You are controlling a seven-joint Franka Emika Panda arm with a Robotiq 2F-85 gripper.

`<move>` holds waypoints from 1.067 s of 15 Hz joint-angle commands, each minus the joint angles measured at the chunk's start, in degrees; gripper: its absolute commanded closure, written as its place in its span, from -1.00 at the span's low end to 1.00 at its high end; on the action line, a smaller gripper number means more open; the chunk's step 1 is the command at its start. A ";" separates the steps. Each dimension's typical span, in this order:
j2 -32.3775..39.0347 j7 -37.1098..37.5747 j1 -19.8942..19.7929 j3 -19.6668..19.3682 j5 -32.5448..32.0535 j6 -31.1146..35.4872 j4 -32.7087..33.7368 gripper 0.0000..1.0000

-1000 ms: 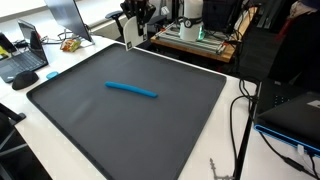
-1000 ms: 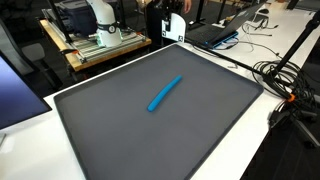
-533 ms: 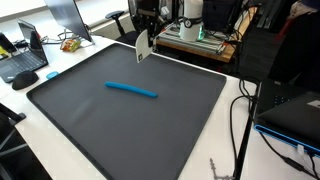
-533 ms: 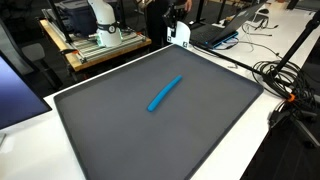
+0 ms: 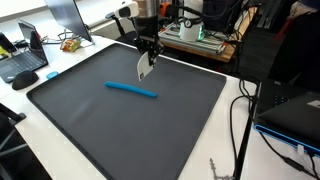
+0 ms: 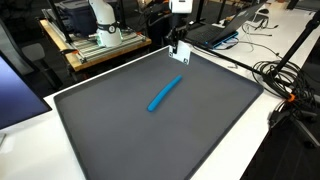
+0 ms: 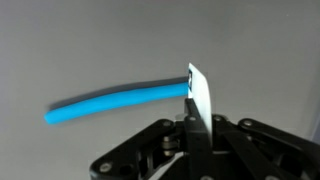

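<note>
My gripper (image 5: 147, 55) is shut on a thin white card (image 5: 143, 68), held edge-up above the far part of a dark grey mat (image 5: 90, 120). It also shows in an exterior view (image 6: 177, 42) with the white card (image 6: 180, 55) hanging below it. A long blue stick (image 5: 131, 90) lies flat near the mat's middle, a little in front of the gripper; it also shows in an exterior view (image 6: 165, 93). In the wrist view the jaws (image 7: 190, 125) pinch the card (image 7: 199, 95), and the blue stick (image 7: 115, 101) lies on the mat beyond it.
The mat (image 6: 120, 140) covers a white table. A laptop (image 5: 25, 60) and a black mouse (image 5: 52, 74) sit beside the mat. A wooden bench with equipment (image 5: 200, 40) stands behind. Cables (image 6: 285, 85) trail along one table side.
The gripper with the white card has moved mostly straight down over the mat, nearer the blue stick. The stick has not moved.
</note>
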 commanded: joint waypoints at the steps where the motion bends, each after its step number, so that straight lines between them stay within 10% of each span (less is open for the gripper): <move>1: 3.61 0.76 0.95 -0.98 -1.72 3.01 0.79 0.98; 16: 11.87 1.03 2.82 -4.26 -6.43 7.53 3.09 0.98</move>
